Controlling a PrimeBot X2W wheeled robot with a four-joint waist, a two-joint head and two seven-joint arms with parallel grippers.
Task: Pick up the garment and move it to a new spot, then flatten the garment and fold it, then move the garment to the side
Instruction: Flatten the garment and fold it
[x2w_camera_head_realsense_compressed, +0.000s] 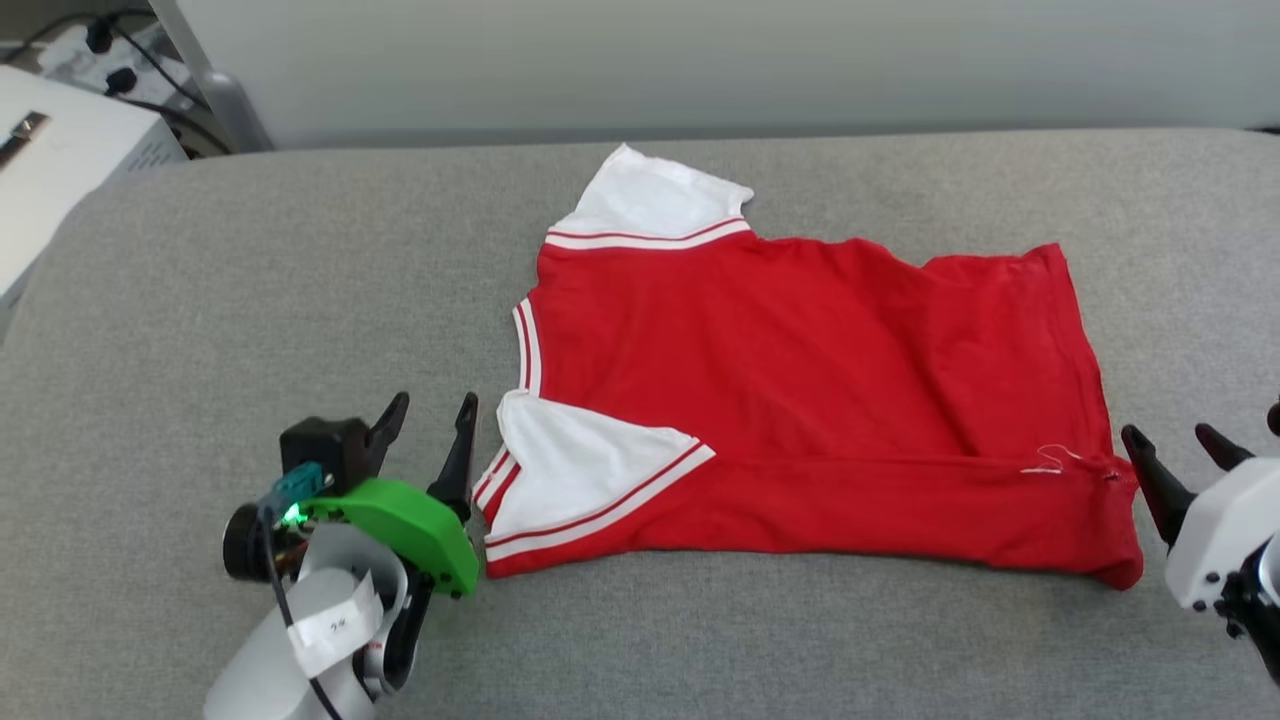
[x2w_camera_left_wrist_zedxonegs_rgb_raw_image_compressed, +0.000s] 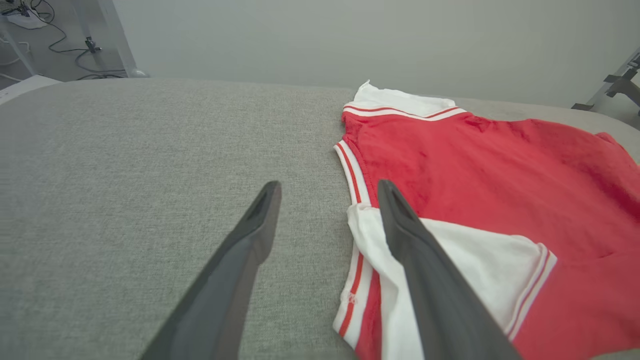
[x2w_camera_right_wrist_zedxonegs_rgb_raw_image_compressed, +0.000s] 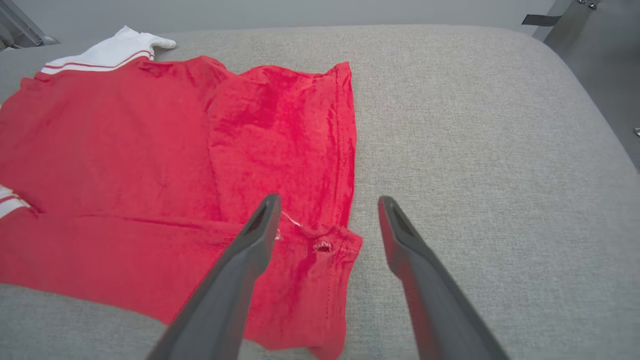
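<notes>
- Where the grey counter (x2w_camera_head_realsense_compressed: 200, 300) rounds off beyond the left jaws, a wide bare stretch lies open. More bare surface runs outward from the right jaws to the counter's rounded edge.
- Between the two sets of jaws lies the red shirt (x2w_camera_head_realsense_compressed: 800, 380), spread flat, its near side folded over.
- Left jaws: released and spread wide, just beside the white sleeve (x2w_camera_head_realsense_compressed: 570, 460) at the collar end.
- Right jaws: released and spread wide, just beside the hem corner (x2w_camera_head_realsense_compressed: 1110, 540), grasping nothing.
</notes>
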